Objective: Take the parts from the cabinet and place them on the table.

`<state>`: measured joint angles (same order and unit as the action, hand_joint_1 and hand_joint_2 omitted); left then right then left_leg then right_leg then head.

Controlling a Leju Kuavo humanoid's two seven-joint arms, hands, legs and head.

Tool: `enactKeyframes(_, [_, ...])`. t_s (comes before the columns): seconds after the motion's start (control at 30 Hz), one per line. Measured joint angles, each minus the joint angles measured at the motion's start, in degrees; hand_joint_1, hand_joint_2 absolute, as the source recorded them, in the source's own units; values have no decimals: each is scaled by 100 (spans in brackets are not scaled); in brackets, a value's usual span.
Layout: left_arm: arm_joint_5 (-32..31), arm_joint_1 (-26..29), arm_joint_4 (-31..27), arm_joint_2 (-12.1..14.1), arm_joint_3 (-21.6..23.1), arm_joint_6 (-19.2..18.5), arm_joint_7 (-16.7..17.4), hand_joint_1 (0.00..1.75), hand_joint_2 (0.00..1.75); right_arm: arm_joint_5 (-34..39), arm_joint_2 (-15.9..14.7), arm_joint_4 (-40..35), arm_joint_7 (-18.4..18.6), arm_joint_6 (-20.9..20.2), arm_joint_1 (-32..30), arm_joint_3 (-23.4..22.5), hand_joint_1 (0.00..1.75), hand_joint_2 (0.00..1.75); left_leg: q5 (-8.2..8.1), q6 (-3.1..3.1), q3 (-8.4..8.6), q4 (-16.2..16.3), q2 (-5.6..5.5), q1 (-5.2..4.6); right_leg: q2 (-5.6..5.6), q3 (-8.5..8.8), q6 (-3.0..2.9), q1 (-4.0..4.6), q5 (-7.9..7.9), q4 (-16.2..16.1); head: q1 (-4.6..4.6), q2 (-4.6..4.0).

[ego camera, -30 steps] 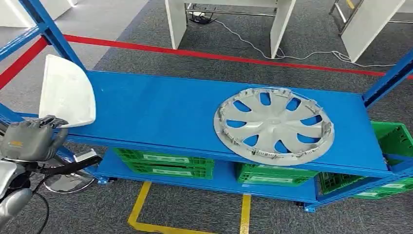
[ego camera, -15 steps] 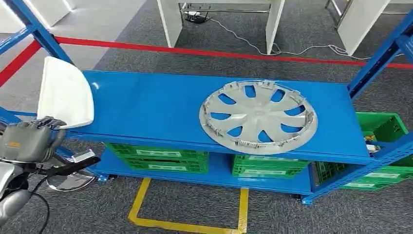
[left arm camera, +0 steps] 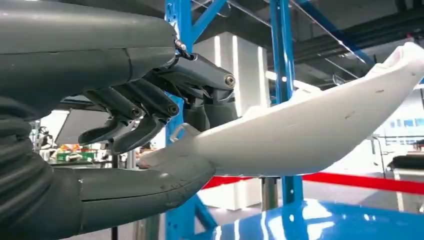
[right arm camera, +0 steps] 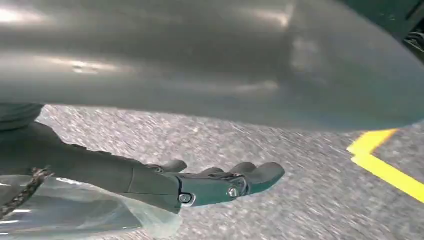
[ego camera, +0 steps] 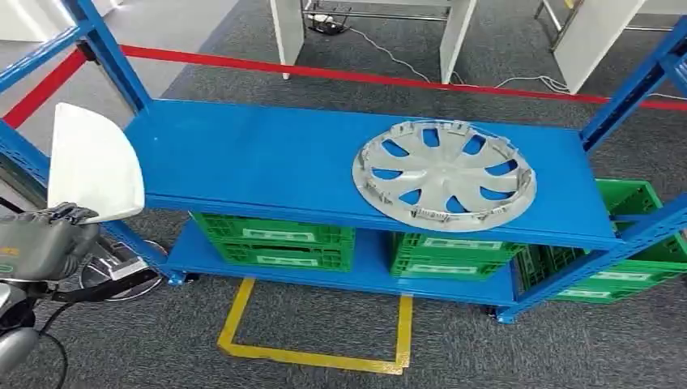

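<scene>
Left hand (ego camera: 36,243): grips white part (ego camera: 93,162) by its edge.
Right hand (right arm camera: 210,182): fingers straight, empty, above floor.
Hubcap (ego camera: 444,174): flat on shelf (ego camera: 259,158).

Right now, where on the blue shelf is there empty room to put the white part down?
The blue shelf is bare from its left end to the silver wheel cover. A smaller bare strip lies right of the cover. The left hand holds the white part beside that left end.

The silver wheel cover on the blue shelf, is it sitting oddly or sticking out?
Slightly. The wheel cover lies flat on the blue shelf, but its near rim appears to overhang the shelf's front edge. It shows no visible damage.
</scene>
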<state>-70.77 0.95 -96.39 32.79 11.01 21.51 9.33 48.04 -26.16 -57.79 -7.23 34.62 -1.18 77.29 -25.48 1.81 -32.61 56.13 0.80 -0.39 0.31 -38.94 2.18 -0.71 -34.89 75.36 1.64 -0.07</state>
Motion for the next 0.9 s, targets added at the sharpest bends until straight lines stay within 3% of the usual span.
enactKeyframes(0.03, [0,52,-15,0,-33,15,0,175,175,46,0,0,2,-11,0,2,0,0,45,-7,-76,22,6,-7,0,209,-17,5,234,-221,-2,0])
enactKeyframes(0.07, [2,117,-39,9,-66,35,0,175,175,92,0,0,0,-13,0,0,0,0,82,-21,-145,40,8,-17,-1,526,-49,12,439,-634,0,0])
enactKeyframes(0.1, [2,166,-59,9,-101,59,0,175,175,129,0,0,-7,-13,0,0,0,0,121,-38,-195,63,10,-20,-5,892,-90,23,500,-1147,0,0])
enactKeyframes(0.13, [2,215,-83,9,-150,74,0,175,175,192,-2,0,-24,-13,0,-11,0,0,154,-60,-225,87,15,-29,-20,1258,-148,54,296,-1703,-5,0])
enactKeyframes(0.17, [2,237,-92,11,-188,94,-2,175,175,232,-2,0,-46,-9,-3,-22,0,0,189,-85,-240,109,16,-44,-31,1483,-148,58,231,-2013,-11,0])
enactKeyframes(0.23, [2,284,-96,24,-236,149,-9,175,175,304,-2,-7,-74,0,-14,-24,0,0,296,-146,-287,107,20,-24,-21,1387,-159,74,209,-2043,0,0])
enactKeyframes(0.27, [0,337,-112,26,-271,164,-9,175,175,321,-2,-7,-74,2,-21,-24,0,0,339,-183,-297,101,17,-27,-19,1349,-205,77,242,-2036,-9,0])
enactKeyframes(0.3, [0,430,-144,64,-312,196,-9,175,175,317,-2,-17,-74,-15,-29,-17,0,0,307,-218,-342,129,-3,-18,-37,1294,-271,24,327,-2064,13,0])
enactKeyframes(0.33, [-7,559,-175,92,-356,238,-9,175,175,308,-2,-24,-70,-46,-12,-15,0,0,9,-268,-397,257,-31,-13,-42,1211,-334,28,391,-2058,-7,0])
enactKeyframes(0.4, [-9,848,-276,138,-538,372,4,175,175,255,0,-26,-66,-133,-5,-7,0,0,-747,-335,-550,1029,-39,27,-39,1094,-371,31,513,-2051,-52,0])
enactKeyframes(0.43, [-9,966,-314,144,-631,424,9,175,175,245,0,-26,-59,-164,-2,0,0,0,-959,-353,-619,1411,-41,38,-37,1058,-370,34,563,-2039,-57,0])
enactKeyframes(0.47, [-9,1100,-347,151,-734,470,11,175,175,240,2,-26,-55,-183,0,2,0,0,-1046,-372,-655,1792,-43,52,-31,962,-367,36,627,-2011,-55,0])
enactKeyframes(0.5, [-9,1191,-372,155,-794,487,11,175,175,238,2,-26,-50,-199,0,2,0,0,-932,-383,-609,1900,-43,64,-33,866,-355,36,675,-1979,-59,0])
enactKeyframes(0.53, [-9,1259,-393,166,-869,496,11,175,175,236,2,-26,-46,-210,5,2,0,0,-741,-391,-459,1788,-44,74,-41,771,-345,35,712,-1932,-55,0])
enactKeyframes(0.57, [-9,1323,-431,184,-925,500,11,175,175,234,2,-26,-41,-216,14,2,0,0,-485,-392,-154,1376,-44,89,-46,659,-329,35,744,-1871,-59,0])
enactKeyframes(0.6, [-9,1360,-465,197,-974,503,11,175,175,234,4,-26,-39,-219,23,2,0,0,-349,-384,201,848,-47,99,-52,584,-307,33,769,-1818,-57,0])
enactKeyframes(0.67, [-9,1400,-516,201,-1045,505,11,175,175,229,7,-26,-39,-219,36,2,0,0,-578,-333,685,56,-80,76,-54,498,-246,61,822,-1749,-59,0])
enactKeyframes(0.77, [-9,1469,-570,223,-1108,525,11,175,175,216,9,-26,-37,-219,36,2,0,0,-525,-207,604,17,-77,42,-55,447,-142,49,988,-1786,-52,0])
enactKeyframes(0.8, [-11,1481,-573,223,-1121,525,11,175,175,216,7,-24,-35,-219,25,4,0,0,-444,-139,554,-25,-56,69,-46,406,-100,58,1000,-1781,-55,0])
enactKeyframes(0.83, [-11,1479,-581,225,-1128,525,11,175,175,218,9,-24,-31,-219,25,4,0,0,-390,-92,494,-26,-19,81,-38,365,-78,40,820,-1705,-50,0])
enactKeyframes(0.87, [-15,1488,-595,227,-1141,533,11,175,175,208,9,-24,-31,-236,23,9,0,0,-320,-35,396,-26,-20,76,-42,246,-53,40,428,-1437,-33,0])
enactKeyframes(0.9, [-17,1508,-603,227,-1156,542,11,175,175,197,11,-22,-28,-245,25,13,0,0,-269,-24,326,-26,-19,72,-40,135,-44,40,138,-1131,-31,0])
